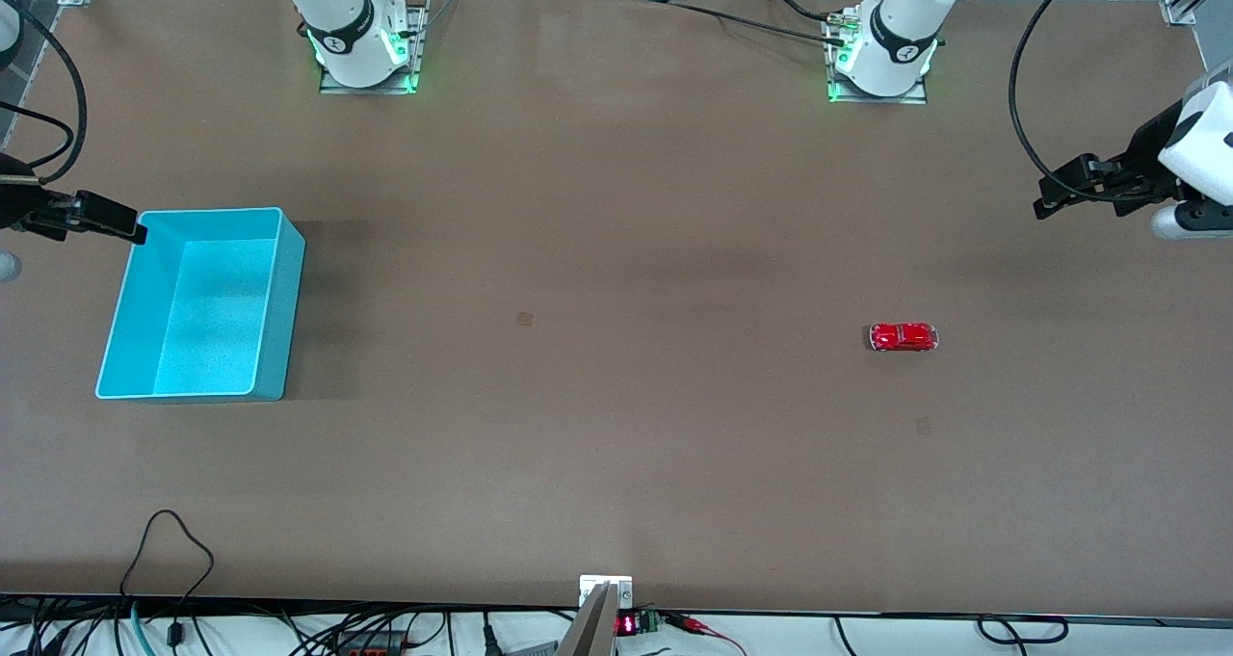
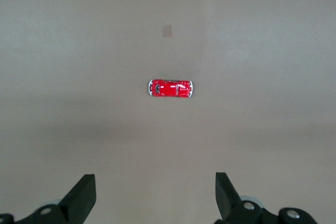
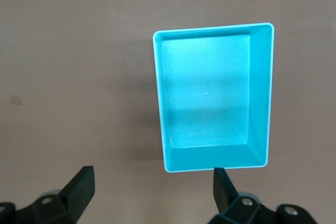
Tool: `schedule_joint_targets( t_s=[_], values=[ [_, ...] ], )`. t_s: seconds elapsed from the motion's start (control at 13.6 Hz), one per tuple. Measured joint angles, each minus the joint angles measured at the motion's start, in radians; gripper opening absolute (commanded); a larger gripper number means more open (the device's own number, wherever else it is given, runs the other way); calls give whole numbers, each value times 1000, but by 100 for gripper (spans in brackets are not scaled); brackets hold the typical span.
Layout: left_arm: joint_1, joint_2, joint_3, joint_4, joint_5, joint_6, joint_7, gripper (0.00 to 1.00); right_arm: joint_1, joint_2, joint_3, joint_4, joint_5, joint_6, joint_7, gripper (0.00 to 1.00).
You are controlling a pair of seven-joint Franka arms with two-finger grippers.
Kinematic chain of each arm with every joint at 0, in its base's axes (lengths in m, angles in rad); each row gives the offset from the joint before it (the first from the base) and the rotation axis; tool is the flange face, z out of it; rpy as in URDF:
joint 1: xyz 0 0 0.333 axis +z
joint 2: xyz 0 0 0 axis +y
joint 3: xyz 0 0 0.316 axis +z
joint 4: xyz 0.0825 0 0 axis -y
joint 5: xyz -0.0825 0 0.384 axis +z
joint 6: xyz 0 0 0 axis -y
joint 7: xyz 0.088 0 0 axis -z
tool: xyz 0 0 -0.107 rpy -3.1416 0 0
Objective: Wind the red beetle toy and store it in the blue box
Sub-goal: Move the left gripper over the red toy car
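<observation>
Front view shows us both grippers, left point(image 1: 1045, 196) and right point(image 1: 135, 230), spread and empty, the toy point(image 1: 903, 337) on the table well apart from the box point(image 1: 292, 280), so a careless pinch may flick this tiny, glossy car away.

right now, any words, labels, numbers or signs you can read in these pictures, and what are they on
None can be read.
Small glossy red beetle toy car: no legible marking.
Light cyan-blue open-top plastic box: plain, no label.
Black bands on the two white arm bases: each bears a small white mark, too small to read.
Small device at the table edge nearest the front camera: red lit digits, too blurred to read.
</observation>
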Motion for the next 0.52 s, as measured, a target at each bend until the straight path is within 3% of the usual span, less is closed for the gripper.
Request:
schedule_joint_targets(
  t_s=[0.52],
  values=[
    [-21,149,-7,2,0,-14,75,100,1,0,2,0,0,27,0,100]
  ],
)
